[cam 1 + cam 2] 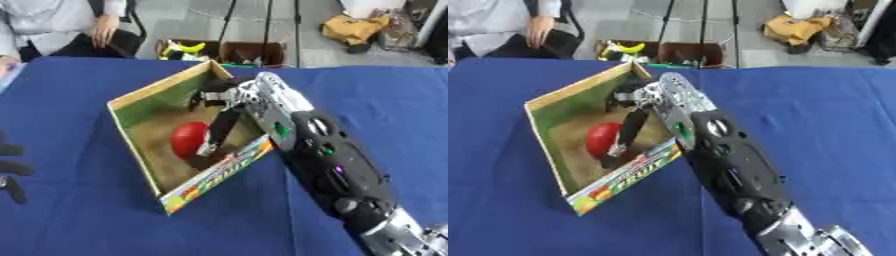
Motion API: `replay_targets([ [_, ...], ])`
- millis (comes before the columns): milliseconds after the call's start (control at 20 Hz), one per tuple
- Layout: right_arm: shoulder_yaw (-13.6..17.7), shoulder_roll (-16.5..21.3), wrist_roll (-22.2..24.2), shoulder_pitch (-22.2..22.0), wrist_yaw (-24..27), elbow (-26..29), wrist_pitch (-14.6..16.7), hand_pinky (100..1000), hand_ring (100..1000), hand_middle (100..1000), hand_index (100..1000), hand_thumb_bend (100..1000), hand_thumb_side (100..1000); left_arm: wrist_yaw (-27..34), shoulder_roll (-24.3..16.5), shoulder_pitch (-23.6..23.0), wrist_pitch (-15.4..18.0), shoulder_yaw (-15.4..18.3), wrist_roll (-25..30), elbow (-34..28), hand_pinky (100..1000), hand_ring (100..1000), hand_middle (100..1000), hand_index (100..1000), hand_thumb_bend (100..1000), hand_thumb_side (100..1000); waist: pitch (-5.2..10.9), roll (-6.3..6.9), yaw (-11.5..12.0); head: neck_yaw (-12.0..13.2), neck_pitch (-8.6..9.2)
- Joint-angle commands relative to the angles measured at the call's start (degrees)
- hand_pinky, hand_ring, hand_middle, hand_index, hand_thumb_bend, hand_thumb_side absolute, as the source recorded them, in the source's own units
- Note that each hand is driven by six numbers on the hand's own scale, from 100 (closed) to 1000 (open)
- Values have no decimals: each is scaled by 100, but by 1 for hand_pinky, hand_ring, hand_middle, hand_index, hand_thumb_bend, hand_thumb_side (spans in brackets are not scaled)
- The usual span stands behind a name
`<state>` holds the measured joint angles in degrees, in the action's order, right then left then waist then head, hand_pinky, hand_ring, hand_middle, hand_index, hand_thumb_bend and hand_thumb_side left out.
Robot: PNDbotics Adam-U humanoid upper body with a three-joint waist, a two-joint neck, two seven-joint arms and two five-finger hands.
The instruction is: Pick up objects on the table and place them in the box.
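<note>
A cardboard box (138,94) with a colourful printed front wall lies askew on the blue table (70,210). Inside it rests a red round object (185,139). My right hand (220,102) reaches over the box's right wall into it; its fingers (213,135) slant down and touch the right side of the red object. The right forearm (324,155) crosses from the lower right. My left hand (10,167) shows only as dark fingers at the left edge of the left eye view.
Beyond the table's far edge a brown crate (249,52) with yellow and green items stands on the floor. A seated person is at the far left corner. Bare blue cloth lies left, right and in front of the box.
</note>
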<state>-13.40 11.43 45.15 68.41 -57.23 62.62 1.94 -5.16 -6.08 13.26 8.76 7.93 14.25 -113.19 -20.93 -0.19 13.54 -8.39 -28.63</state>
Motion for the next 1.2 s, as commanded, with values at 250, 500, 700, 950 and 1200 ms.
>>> replay_targets([
  [250, 271, 583, -637, 188, 560, 1419, -234, 840, 864, 889, 888, 774, 641, -35, -104, 6, 8, 15, -41, -98, 350, 590, 667, 860, 100, 991, 191, 61, -54, 55, -22],
  [500, 445, 1133, -1052, 64, 1108, 2472, -577, 821, 848, 874, 878, 726, 656, -45, -121, -10, 15, 30, -61, -92, 350, 590, 666, 860, 100, 988, 236, 96, -141, 117, -16],
  [700, 562, 1642, -1341, -226, 1483, 3237, -860, 806, 832, 857, 869, 680, 689, -58, -135, -19, 20, 48, -87, -92, 350, 590, 666, 859, 100, 986, 271, 126, -240, 180, -25],
  [950, 859, 2238, -2102, -913, 2060, 4265, -1193, 778, 807, 845, 861, 560, 744, -73, -140, -18, 20, 77, -133, -101, 351, 590, 667, 859, 100, 984, 283, 173, -353, 293, -43],
  [1200, 1230, 2575, -4166, -1705, 3037, 5128, -1738, 714, 741, 805, 847, 443, 826, -92, -133, -11, 21, 106, -181, -110, 350, 590, 667, 858, 100, 976, 272, 230, -475, 403, -68],
])
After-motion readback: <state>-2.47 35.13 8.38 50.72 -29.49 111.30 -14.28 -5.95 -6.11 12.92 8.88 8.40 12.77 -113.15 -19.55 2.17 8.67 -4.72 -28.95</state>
